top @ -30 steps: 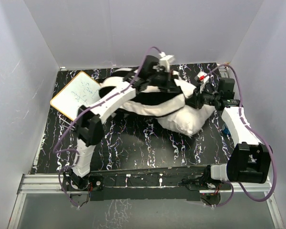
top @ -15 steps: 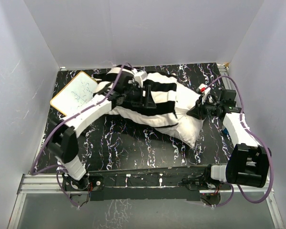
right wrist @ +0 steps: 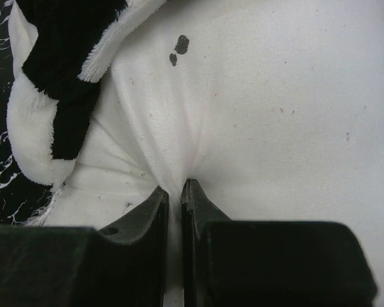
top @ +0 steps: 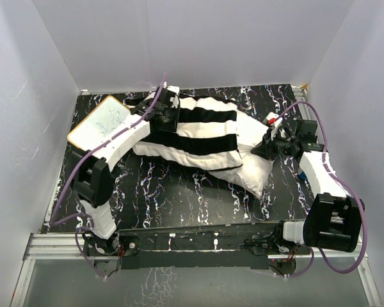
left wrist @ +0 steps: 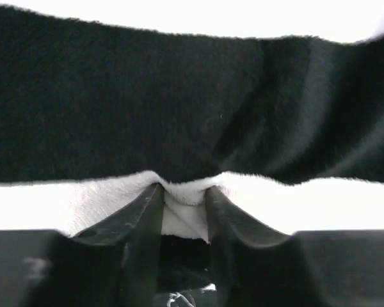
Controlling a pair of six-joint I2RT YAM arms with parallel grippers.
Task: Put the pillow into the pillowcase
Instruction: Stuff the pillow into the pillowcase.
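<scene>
Narrow jaws on the right gripper [right wrist: 175,192] pinch a tuck of the pillow [top: 253,176], and its plain white cloth gathers into creases at the tips. On the left gripper [left wrist: 182,195] the jaws stand partway apart with a bulge of white cloth from the pillowcase [top: 198,125] between them. Whether they bite on it or only press against it I cannot tell. The pillow lies across the far middle of the table [top: 166,192], mostly covered by the stripes. One white corner pokes out at the near right, just beside the right gripper.

The step in hand looks like getting that last bare corner under cover. To do it well, the left side should pin the far end of the case (one firm hold, no tugging) while the right feeds the pillow deeper toward it. Short pushes would stop the stuffing from bunching at the opening.

From above I cannot tell if the pillow is truly inside the case or merely draped by it, though the mouth of the case shows at its right end. Cloth fills the left wrist view, so which edge the fingers face is unclear.
</scene>
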